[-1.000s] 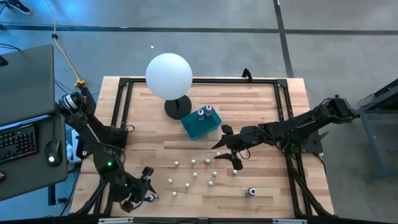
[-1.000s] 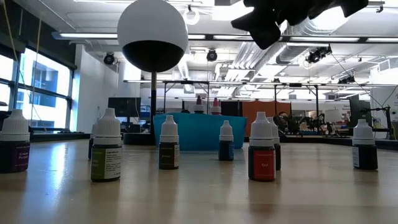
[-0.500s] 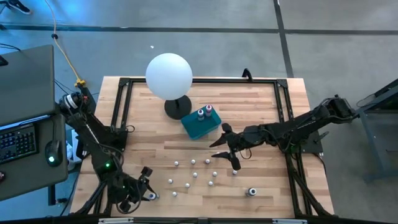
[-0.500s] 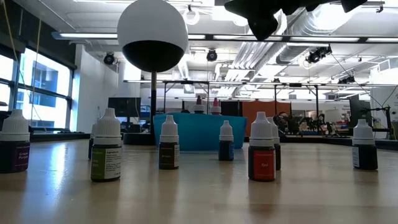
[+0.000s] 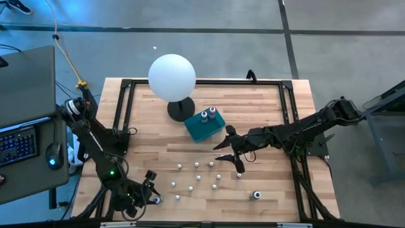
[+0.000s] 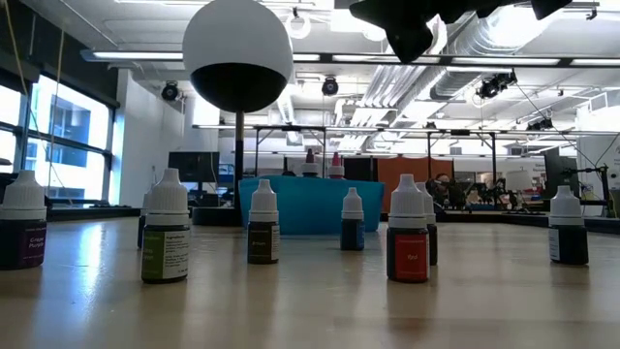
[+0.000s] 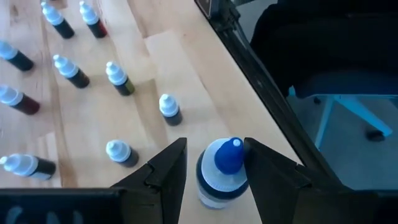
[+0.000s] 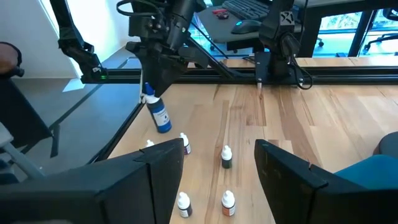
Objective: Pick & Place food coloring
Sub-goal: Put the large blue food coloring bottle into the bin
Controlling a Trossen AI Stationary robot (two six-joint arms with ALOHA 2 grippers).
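i am working in a robotics lab in a large open industrial hall: exposed ceiling ducts point(image 6: 504, 44), strip lights and tall windows point(image 6: 58, 136), other black frames point(image 6: 484, 145) behind, a desk with keyboard point(image 5: 16, 144) and mouse point(image 5: 52, 152) beside my wooden table point(image 5: 266, 107).

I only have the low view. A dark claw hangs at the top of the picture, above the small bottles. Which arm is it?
Observer: That is the right claw, open and empty, above the table between the teal tray and the scattered food coloring bottles.
Operator: Where is the other arm?
Observer: The left claw is at the table's near-left corner, right at a larger blue-capped bottle.
Operator: Two bottle tops show behind the tray. Are they inside it?
Observer: Yes, the two bottles stand inside the tray.
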